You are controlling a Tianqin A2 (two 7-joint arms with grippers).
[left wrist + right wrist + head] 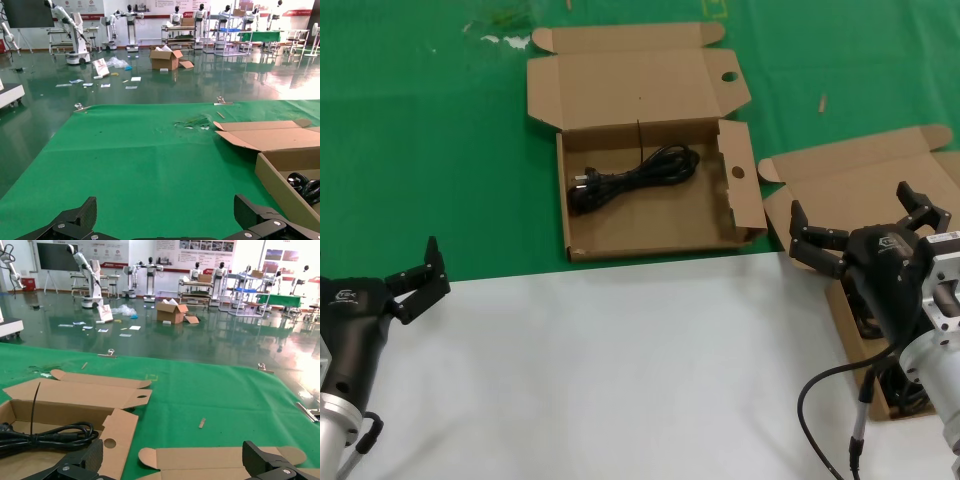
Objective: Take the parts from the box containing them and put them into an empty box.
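Only a small white logo, perhaps unreadable, marks each gripper housing; wall posters stay illegible.

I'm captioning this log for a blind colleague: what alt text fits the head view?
A black power cord lies coiled in the open holed box on green cloth. The right gripper hovers open over the slanted box; the left gripper waits open over the white table.

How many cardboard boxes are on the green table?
2. One box sits in the middle with a black cord inside. The other box is on the robot's right, partly hidden behind the right hand, so its contents can't be seen fully.
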